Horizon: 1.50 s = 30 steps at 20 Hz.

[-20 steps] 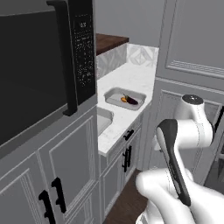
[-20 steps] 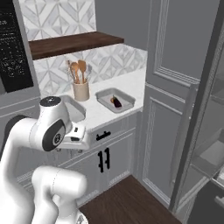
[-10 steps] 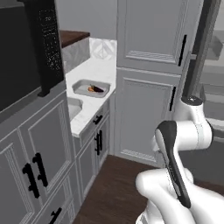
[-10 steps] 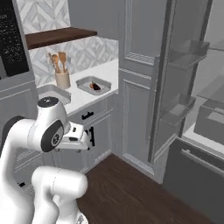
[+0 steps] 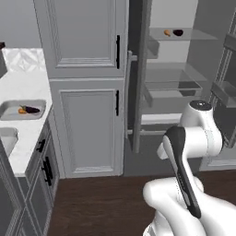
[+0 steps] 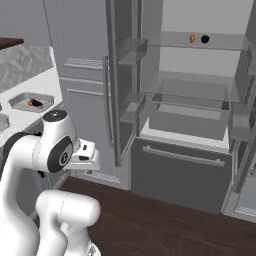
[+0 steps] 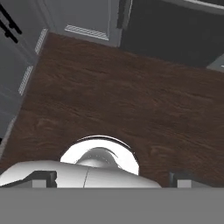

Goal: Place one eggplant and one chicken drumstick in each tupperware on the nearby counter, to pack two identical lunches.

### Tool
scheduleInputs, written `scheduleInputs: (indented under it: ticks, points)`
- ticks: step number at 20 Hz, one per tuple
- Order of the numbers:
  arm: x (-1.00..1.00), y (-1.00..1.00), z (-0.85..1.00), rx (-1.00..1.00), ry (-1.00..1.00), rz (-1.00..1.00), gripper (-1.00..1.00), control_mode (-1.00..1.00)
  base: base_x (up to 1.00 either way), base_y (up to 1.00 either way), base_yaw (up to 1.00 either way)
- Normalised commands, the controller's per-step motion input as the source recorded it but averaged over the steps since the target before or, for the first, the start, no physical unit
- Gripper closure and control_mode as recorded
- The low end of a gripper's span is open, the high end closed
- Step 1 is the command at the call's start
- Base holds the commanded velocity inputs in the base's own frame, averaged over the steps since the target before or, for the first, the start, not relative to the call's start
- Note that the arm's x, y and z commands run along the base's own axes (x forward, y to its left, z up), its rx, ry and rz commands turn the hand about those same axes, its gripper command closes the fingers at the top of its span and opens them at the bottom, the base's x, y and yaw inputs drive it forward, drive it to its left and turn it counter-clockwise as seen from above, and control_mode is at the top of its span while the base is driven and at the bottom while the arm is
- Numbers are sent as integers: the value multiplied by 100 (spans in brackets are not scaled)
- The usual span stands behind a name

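Sitting on the counter (image 5: 27,133) far off to the hand's left, one tupperware (image 5: 9,109) already carries a dark eggplant (image 5: 32,109) and an orange-brown piece; its twin (image 5: 5,138) nearer the base looks empty. The open fridge (image 6: 192,115) ahead keeps two more small items (image 6: 198,38) on its top shelf, probably the second lunch. The gripper (image 7: 113,177), tucked low over the wooden floor (image 7: 131,100), has fingers spread wide and empty, ready for fetching.
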Motion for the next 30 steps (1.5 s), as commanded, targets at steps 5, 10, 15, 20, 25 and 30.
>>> scheduleInputs:
  ticks: [5, 10, 15, 20, 25, 30]
  points:
    - [0, 0, 0, 0, 0, 0, -100, 100, -4, -52, -45]
    - [0, 0, 0, 0, 0, 0, -100, 100, 61, -54, -7]
    - [0, 0, 0, 0, 0, 0, -100, 100, 86, -58, 9]
    - [0, 0, 0, 0, 0, 0, -100, 100, 69, -33, 4]
    - [0, 0, 0, 0, 0, 0, -100, 100, 46, -26, 4]
    - [0, 0, 0, 0, 0, 0, -100, 100, 55, -22, 1]
